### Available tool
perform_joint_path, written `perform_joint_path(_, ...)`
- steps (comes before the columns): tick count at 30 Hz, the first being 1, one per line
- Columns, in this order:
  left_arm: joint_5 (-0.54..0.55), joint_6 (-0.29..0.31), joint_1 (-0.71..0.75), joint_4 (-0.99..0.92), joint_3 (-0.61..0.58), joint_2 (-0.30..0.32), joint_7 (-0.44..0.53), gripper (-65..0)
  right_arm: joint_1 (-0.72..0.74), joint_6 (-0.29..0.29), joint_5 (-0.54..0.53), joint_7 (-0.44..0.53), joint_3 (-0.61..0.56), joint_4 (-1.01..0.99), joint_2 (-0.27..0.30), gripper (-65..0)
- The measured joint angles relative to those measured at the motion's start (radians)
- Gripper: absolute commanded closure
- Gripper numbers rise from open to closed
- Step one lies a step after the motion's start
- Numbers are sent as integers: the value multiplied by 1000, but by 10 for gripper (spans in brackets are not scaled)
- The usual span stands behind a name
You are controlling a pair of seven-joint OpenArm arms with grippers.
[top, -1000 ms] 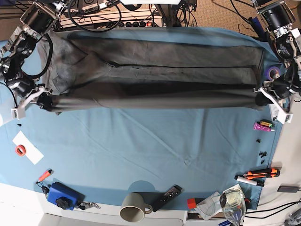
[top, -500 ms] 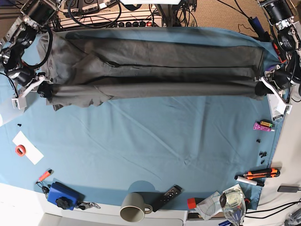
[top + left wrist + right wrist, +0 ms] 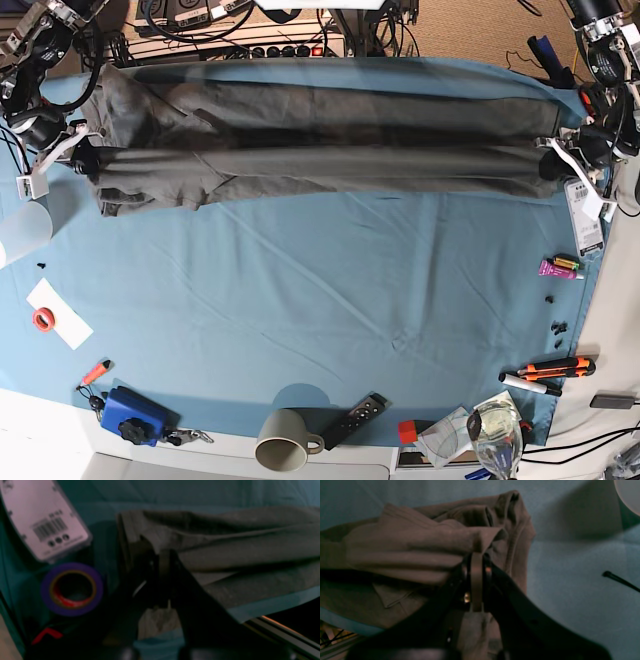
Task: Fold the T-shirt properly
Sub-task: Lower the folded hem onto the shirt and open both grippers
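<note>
The gray T-shirt lies in a long strip across the far side of the blue cloth. The left gripper is pinched tight on one end of it, next to a purple tape roll. The right gripper is pinched tight on the other end.

Base view bright, even, sharp — both wrist views dim, blurry, close foreground v. soft.
</note>
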State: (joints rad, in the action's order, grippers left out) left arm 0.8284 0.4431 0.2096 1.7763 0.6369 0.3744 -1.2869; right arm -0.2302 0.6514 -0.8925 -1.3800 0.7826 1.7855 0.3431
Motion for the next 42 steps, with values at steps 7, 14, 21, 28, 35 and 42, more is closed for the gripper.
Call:
perform_joint_path(7,-12,26,28,0,0,0,3,-151,-13,0,0,-23,0,0,0,0)
perform_joint_path(14,-16,25,37,0,0,3,8,-267,-66,0,3,-26,2,1,0,-187)
perform_joint_path(21,-16,25,63,0,0,3,46,-267,-88,0,3,-26,2,1,0,-187)
perform_joint_path(28,-68,26,95,-24,0,-28,116,-314,-89,0,4,-26,2,1,0,-187)
perform_joint_path(35,-58,37,80,-148,6,-22,191,-313,-89,0,2,-30,1,0,-6,-187)
perform_joint_path(42,-15,-9,77,-151,7,-21,159,-313,-89,-1,4,-30,1,0,-5,-187)
